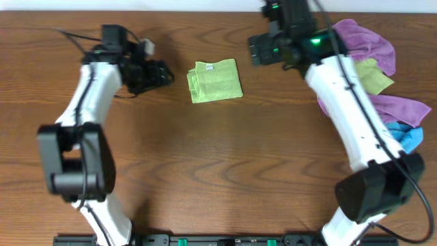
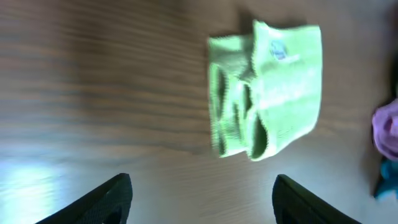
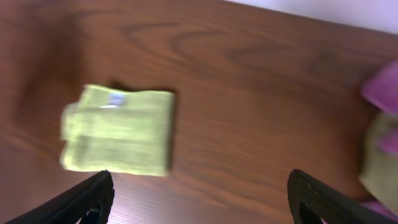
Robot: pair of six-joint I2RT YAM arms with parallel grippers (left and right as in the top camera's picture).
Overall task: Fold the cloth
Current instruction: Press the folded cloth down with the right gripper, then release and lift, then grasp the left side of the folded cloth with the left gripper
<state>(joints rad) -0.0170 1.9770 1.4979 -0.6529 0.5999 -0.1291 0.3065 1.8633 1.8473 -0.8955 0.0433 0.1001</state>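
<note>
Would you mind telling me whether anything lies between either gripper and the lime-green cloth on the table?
Nothing visible does. Only tabletop separates the cloth from the left gripper and the right gripper, both open. The pile of other cloths lies off to the side, beyond the right arm.

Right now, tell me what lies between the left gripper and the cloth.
Nothing: only bare table separates the left gripper from the cloth, as the overhead and left wrist views both show.
</note>
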